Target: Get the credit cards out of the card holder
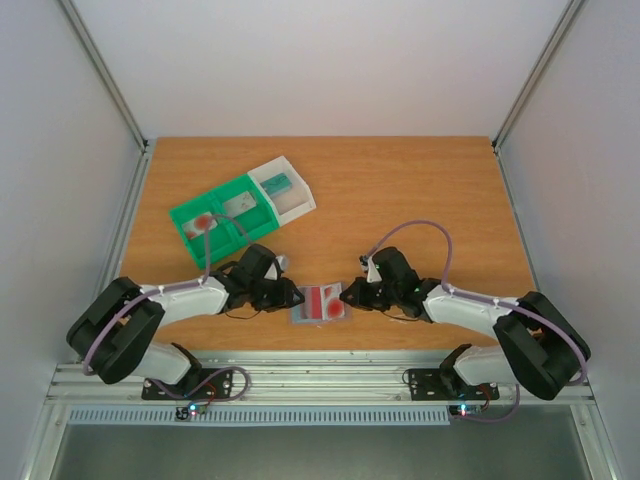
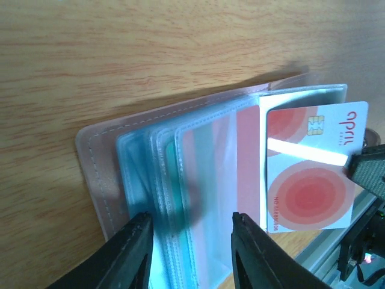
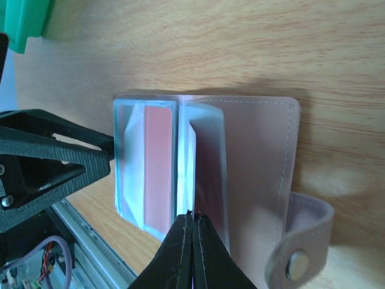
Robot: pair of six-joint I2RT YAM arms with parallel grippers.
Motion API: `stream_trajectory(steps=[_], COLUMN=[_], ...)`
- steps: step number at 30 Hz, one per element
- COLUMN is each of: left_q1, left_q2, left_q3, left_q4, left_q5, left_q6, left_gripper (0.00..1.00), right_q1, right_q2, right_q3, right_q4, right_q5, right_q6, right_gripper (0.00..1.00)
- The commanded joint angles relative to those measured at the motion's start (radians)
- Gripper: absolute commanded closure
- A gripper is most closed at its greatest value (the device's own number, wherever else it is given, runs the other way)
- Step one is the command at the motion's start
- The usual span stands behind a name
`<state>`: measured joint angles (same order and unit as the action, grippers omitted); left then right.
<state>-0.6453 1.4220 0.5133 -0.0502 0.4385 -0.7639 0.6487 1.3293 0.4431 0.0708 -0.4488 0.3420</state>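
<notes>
Left gripper point(image 2: 191, 221), fingers apart, straddled the sleeves point(image 2: 204, 162) of the holder point(image 2: 96, 174); right gripper point(image 3: 190, 218) was pinched closed. Closing there might catch sleeves, not the card point(image 2: 310, 180) (at 3 o'clock).

Bright, even light; soft shadows; glare streak across credit card point(image 2: 310, 180)

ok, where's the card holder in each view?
Top external: card holder low centre, just above the rail.
Left wrist: card holder fills the middle, sleeves fanned.
Right wrist: card holder centre, cover flap right.
Shared landmark: the rail, bottom right in left wrist, bottom left in right wrist.
</notes>
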Motion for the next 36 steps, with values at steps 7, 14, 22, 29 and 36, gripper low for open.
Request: stream_trajectory(steps=[7,14,22,29,36], left_q1=[0.003,0.002,0.003,0.003,0.002], left_q2=[-0.147,-0.255,-0.376,-0.449,-0.462], left_q3=[0.081,0.136,0.21,0.242,0.258], left_q4=[-0.161,-0.263,-0.422,-0.455,-0.444], left_q5=[-0.019,0.063,0.254,0.367,0.47], left_q6=[0.029,0.105,0.218,0.24,0.237], left_gripper=[0.53,0.5,0.43,0.44,0.46], right_q1=[-0.005,-0.007,-0.007,-0.007,-0.005], right_q2=[-0.132,-0.186,-0.294,-0.343,-0.379], right_q3=[0.105,0.168,0.255,0.288,0.292], right_q4=[-0.278,-0.387,-0.511,-0.495,-0.425], right_q5=[-0.007,-0.077,-0.266,-0.46,-0.586], right_q6=[-0.19,-0.29,-0.432,-0.411,-0.378], right_gripper=[0.99,0.99,0.99,0.99,0.99])
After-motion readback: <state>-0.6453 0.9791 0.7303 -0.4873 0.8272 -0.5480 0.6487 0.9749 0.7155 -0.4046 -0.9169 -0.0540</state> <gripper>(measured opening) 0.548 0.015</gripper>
